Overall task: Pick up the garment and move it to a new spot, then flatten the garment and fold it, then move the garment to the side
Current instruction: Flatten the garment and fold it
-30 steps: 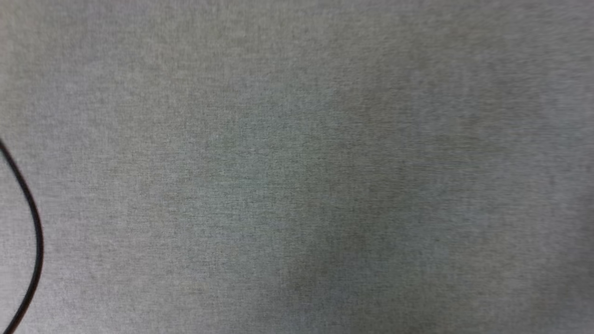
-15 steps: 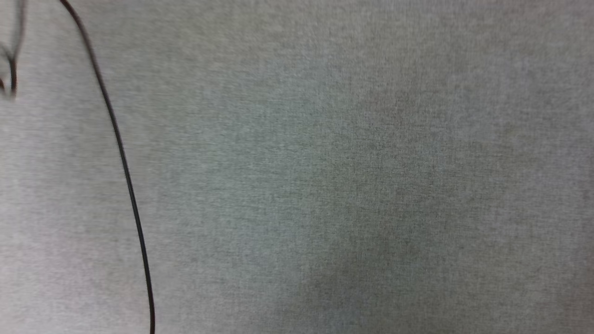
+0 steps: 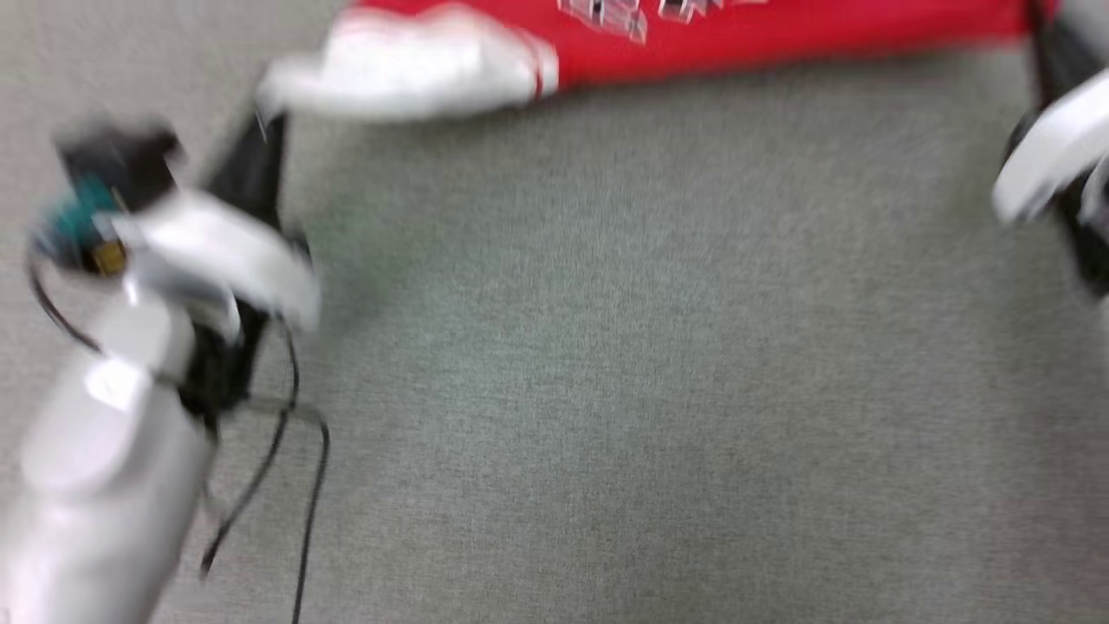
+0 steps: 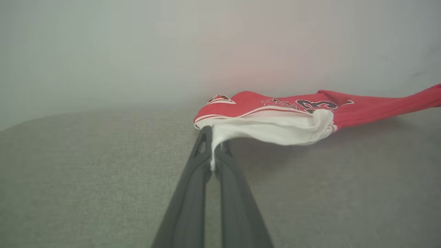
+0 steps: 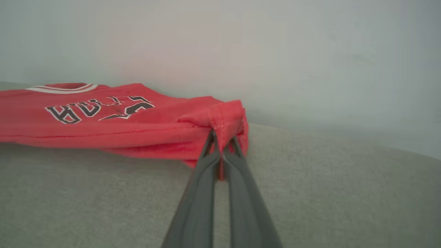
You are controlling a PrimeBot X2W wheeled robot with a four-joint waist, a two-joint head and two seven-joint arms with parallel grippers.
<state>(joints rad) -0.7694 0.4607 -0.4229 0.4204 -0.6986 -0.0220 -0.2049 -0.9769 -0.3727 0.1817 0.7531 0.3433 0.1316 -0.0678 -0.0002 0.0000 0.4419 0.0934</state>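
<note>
In the head view, which was blurred, the robot's pale left forearm (image 3: 104, 451) rose from the lower left corner with thin black cables (image 3: 305, 485) hanging loose beside it over the grey woven fabric surface (image 3: 606, 364). Above it, in the upper left of the frame, the left gripper (image 3: 264, 130) had its two long dark fingers pressed together on the edge of the white short sleeve (image 3: 407, 65). From there the red jersey garment with white sleeves and black, white-outlined print (image 3: 780, 35) stretched rightward along the top edge, its lettering cut off by the frame. At the far right edge the pale shell of the right arm (image 3: 1048, 156) reached in. In the left wrist view the closed fingers pinched the white sleeve at centre frame, and the red body lay to the right on the grey surface, before a plain pale wall (image 4: 137, 51). In the right wrist view the printed side spread across the left of the frame, and at centre the right gripper (image 5: 220, 143) was clamped on a bunched red corner of the garment, lifting it slightly off the surface.
</note>
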